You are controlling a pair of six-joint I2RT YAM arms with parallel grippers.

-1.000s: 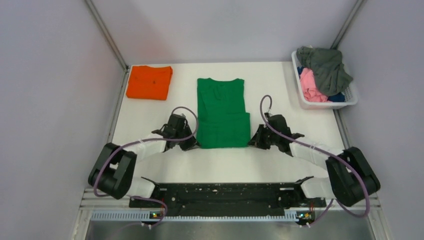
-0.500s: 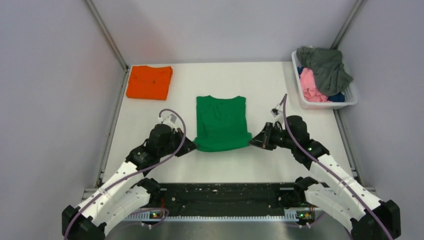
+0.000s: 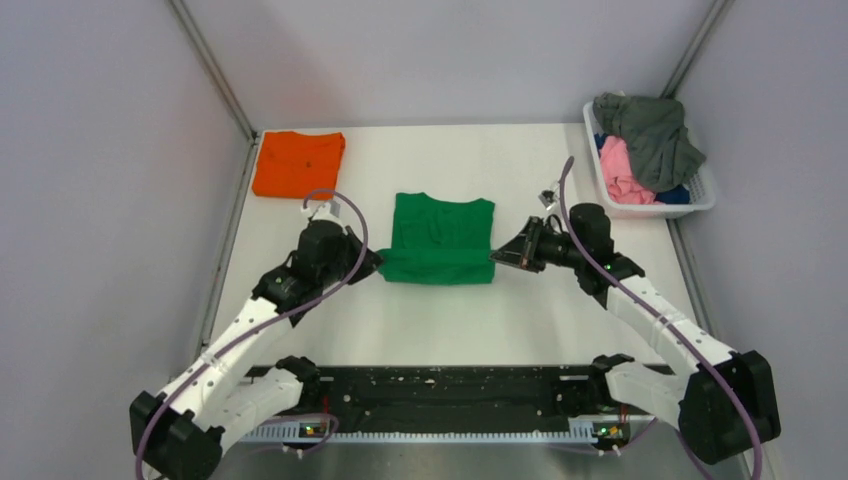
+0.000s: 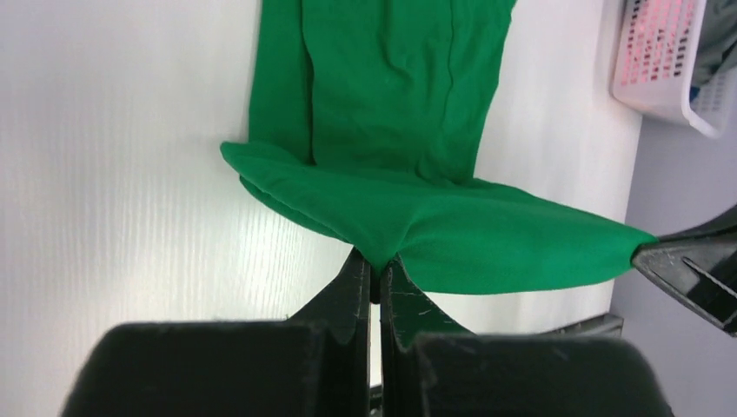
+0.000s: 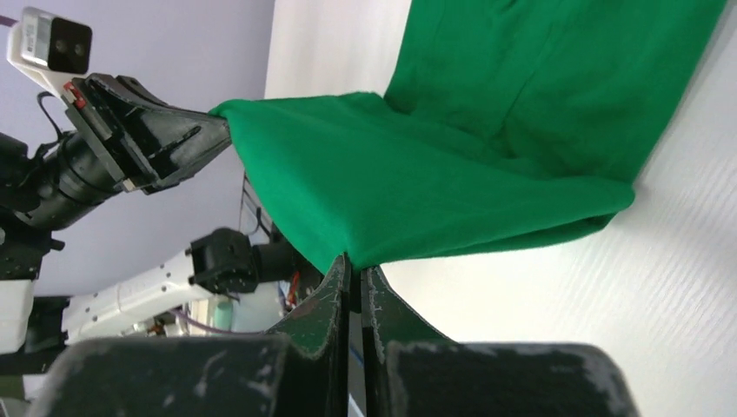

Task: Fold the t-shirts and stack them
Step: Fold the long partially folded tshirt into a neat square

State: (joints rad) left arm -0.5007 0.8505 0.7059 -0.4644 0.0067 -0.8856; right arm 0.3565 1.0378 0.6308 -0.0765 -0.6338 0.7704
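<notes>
while raised at the near hem, draped back over the flat far half: the green t-shirt, at the middle of the table. pinched at the hem's left corner by the left gripper, fingers pressed together on the cloth. pinched likewise at the right corner by the right gripper, hem stretched between the two. folded flat at the far left corner, well apart: the orange t-shirt. heaped in the white basket at the far right edge: grey, pink and blue tees.
</notes>
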